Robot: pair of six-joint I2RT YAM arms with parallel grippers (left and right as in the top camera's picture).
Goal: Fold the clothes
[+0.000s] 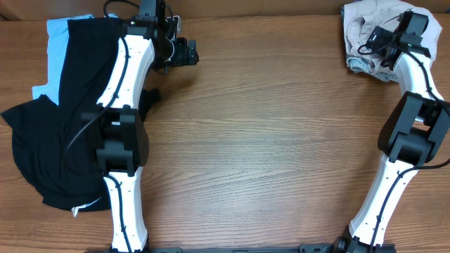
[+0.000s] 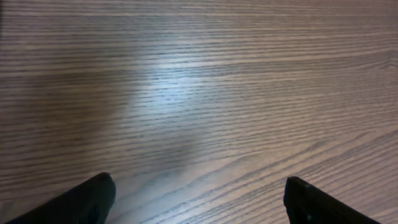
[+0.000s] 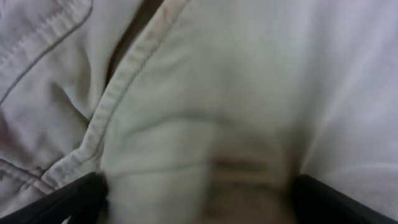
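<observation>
crumpled beige shorts (image 1: 365,31), black garment (image 1: 49,140) spread

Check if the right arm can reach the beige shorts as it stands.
Likely yes: its fingers sit open right over the shorts, cloth filling the view between them, nothing in the way.

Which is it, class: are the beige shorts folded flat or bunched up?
Bunched up: the beige shorts lie in a rumpled heap, seams running crooked, with the right gripper over them.

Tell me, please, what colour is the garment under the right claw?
Light beige shorts, clearest in the right wrist view.
</observation>
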